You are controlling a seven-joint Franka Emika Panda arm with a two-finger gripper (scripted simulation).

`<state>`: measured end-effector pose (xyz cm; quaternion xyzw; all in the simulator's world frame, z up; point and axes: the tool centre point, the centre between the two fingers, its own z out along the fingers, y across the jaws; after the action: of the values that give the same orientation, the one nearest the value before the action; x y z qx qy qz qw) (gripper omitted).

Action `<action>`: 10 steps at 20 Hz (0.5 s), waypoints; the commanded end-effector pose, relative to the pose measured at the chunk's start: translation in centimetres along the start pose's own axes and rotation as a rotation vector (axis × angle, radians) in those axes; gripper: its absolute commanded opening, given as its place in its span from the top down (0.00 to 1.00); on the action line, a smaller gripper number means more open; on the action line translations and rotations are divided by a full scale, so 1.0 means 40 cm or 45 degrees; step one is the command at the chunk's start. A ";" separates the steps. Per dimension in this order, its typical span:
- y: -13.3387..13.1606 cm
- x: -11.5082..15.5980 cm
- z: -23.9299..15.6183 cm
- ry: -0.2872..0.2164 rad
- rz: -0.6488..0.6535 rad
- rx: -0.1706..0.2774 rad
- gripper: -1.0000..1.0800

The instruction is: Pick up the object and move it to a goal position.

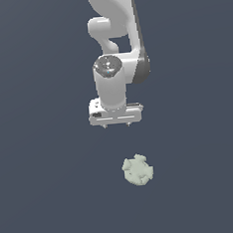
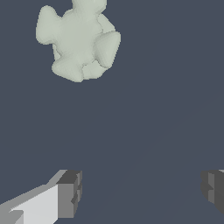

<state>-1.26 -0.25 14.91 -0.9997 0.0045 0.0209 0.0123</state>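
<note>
Object (image 1: 138, 170), a pale grey-green knobbly lump w/ notched edges, sits alone on the dark grey table (image 1: 45, 194), well apart from the hand (image 1: 116, 124), which hangs above and off to one side; in the exterior view it lies below the hand and a bit to that view's right. Hand is spread wide w/ nothing between the fingers (image 2: 70, 192), and in the wrist view the lump (image 2: 78, 39) is clearly outside the finger gap, not centred. Step in hand looks like the approach, so first get the hand centred over the lump, then come straight down. Lump looks at least as wide as the opening, so width is an issue; the lobes are too. Best to line the pads up on two opposite bulges or flats, not notches, or it may twist or squirt out on closing. Go low enough to grip around its middle, close gently, lift, then carry. No goal marker visible in either view.
</note>
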 end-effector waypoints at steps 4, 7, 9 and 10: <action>-0.011 0.003 -0.001 -0.001 -0.008 -0.002 0.04; -0.042 0.009 -0.005 -0.003 -0.027 -0.006 0.04; -0.055 0.010 -0.007 -0.004 -0.035 -0.008 0.04; -0.059 0.009 -0.008 -0.005 -0.036 -0.008 0.04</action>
<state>-0.87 1.78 15.19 -0.9997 -0.0082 0.0223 0.0098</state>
